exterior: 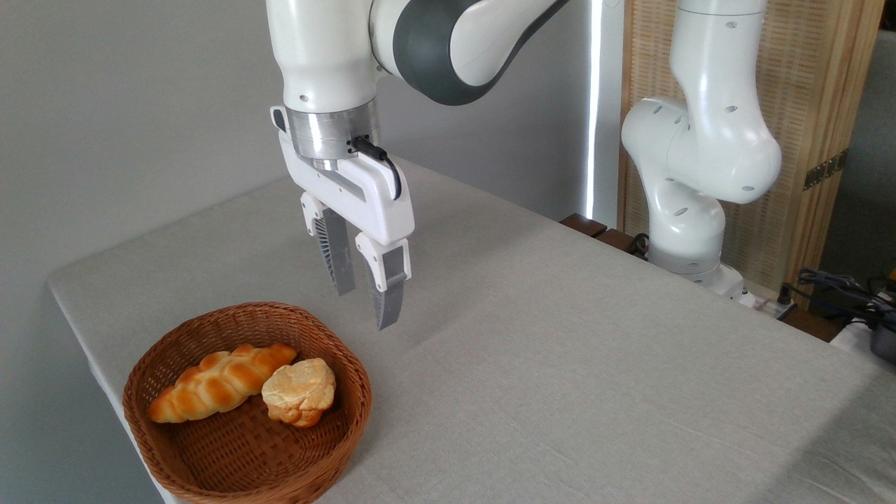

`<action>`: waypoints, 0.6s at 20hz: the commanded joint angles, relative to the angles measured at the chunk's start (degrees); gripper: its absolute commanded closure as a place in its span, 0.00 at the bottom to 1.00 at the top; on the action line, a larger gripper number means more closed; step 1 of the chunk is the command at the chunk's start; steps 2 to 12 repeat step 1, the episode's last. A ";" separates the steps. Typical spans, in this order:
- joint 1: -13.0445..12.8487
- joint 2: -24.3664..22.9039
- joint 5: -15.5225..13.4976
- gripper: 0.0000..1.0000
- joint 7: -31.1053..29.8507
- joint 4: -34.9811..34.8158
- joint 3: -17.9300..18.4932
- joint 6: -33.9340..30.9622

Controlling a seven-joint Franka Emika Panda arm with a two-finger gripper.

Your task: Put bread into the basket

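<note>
White arm reaches in from upper right, wrist vertical, gripper (365,308) pointing straight down. Two ribbed grey fingers (389,302) parted with wide gap, holding nothing. Base column stands at far right, elbow bent overhead.

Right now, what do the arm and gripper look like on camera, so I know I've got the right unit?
The arm is glossy white with dark grey joint sections and a silver metal wrist ring. The gripper has a white body, white finger mounts and two grey ribbed fingers. A black cable plugs in below the ring and loops down.
</note>
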 commanded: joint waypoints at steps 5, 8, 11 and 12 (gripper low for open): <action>-0.22 -0.66 0.88 0.00 -1.24 0.86 0.35 -3.04; -0.22 -0.66 0.88 0.00 -1.24 0.86 0.35 -3.04; -0.22 -0.66 0.88 0.00 -1.24 0.86 0.35 -3.04; -0.22 -0.66 0.88 0.00 -1.24 0.86 0.35 -3.04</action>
